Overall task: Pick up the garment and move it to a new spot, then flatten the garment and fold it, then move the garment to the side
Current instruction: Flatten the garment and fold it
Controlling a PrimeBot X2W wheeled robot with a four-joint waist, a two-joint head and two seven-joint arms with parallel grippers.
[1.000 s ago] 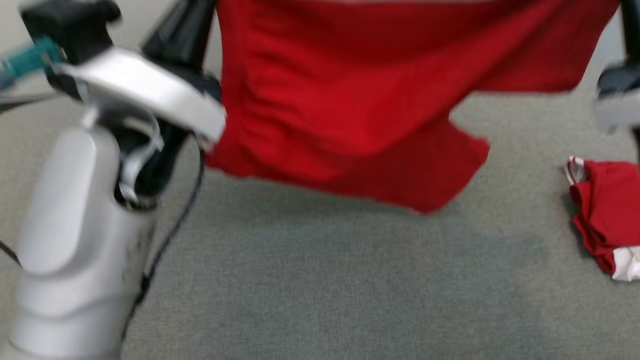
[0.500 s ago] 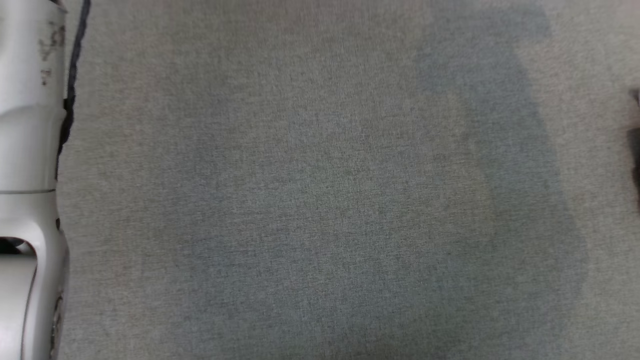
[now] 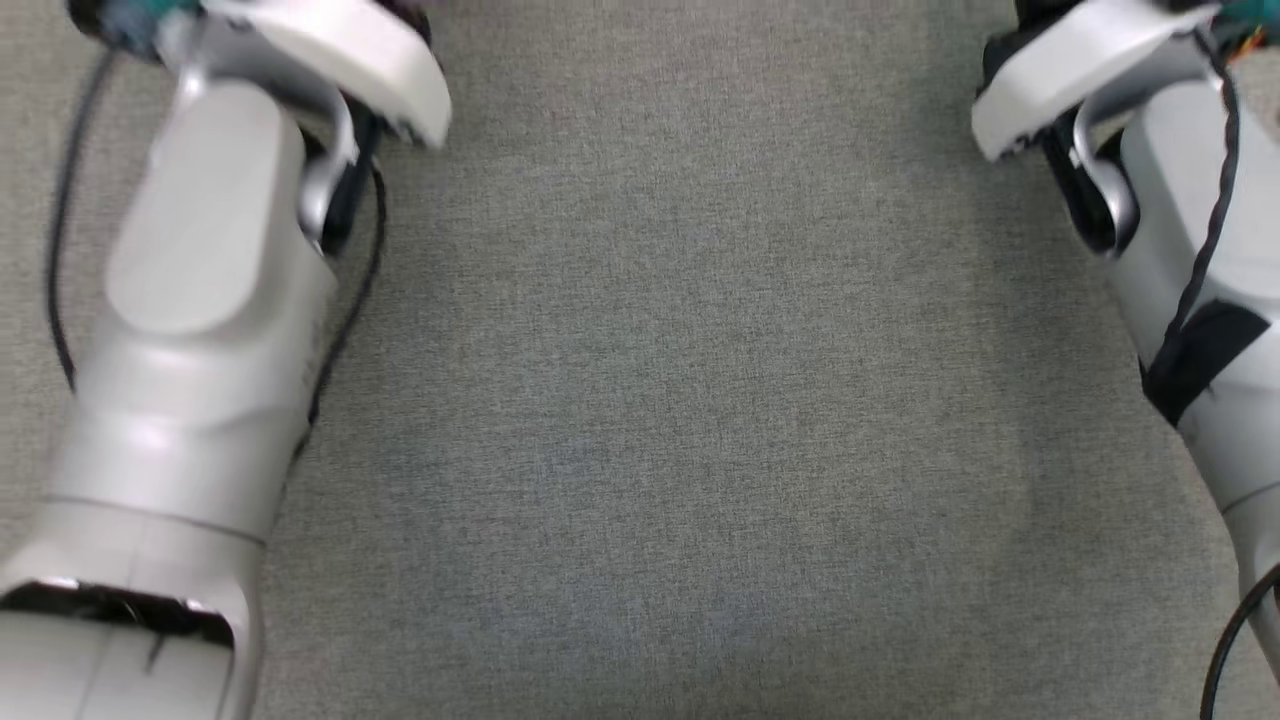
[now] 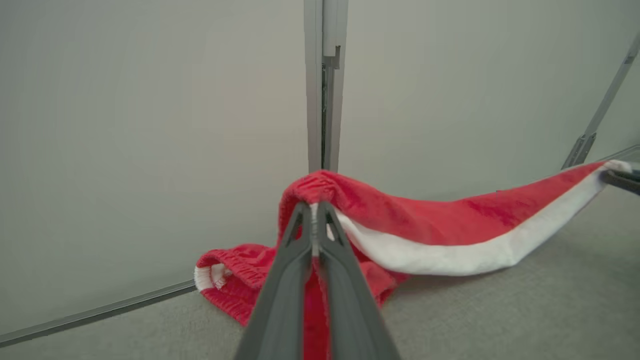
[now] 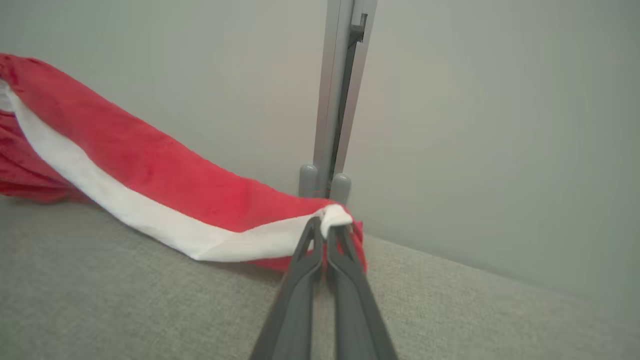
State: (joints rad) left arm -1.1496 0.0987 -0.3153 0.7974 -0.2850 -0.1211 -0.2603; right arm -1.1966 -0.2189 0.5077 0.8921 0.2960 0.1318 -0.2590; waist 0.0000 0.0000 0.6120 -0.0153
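Observation:
The garment point(image 4: 450, 220) is red with a white band along one edge. It hangs stretched between my two grippers just above the grey fabric surface point(image 3: 680, 400). My left gripper point(image 4: 314, 207) is shut on one red end of it. My right gripper point(image 5: 325, 225) is shut on the other end, at the tip of the white band, with the garment point(image 5: 150, 160) sagging away to that view's left. The right gripper's fingers point(image 4: 622, 177) also show at the left wrist view's right edge. A bunched red part with a white elastic edge point(image 4: 225, 280) lies on the surface below my left gripper.
My two pale forearms point(image 3: 200, 300) point(image 3: 1190, 200) stand at the sides of the head view, with bare grey surface between them. A grey wall with an upright metal post point(image 4: 322, 85) point(image 5: 340, 100) stands close behind the garment.
The head camera has tilted, so the whole head view has shifted: the red garment has left it and both forearms now show. Both grippers have stayed shut.

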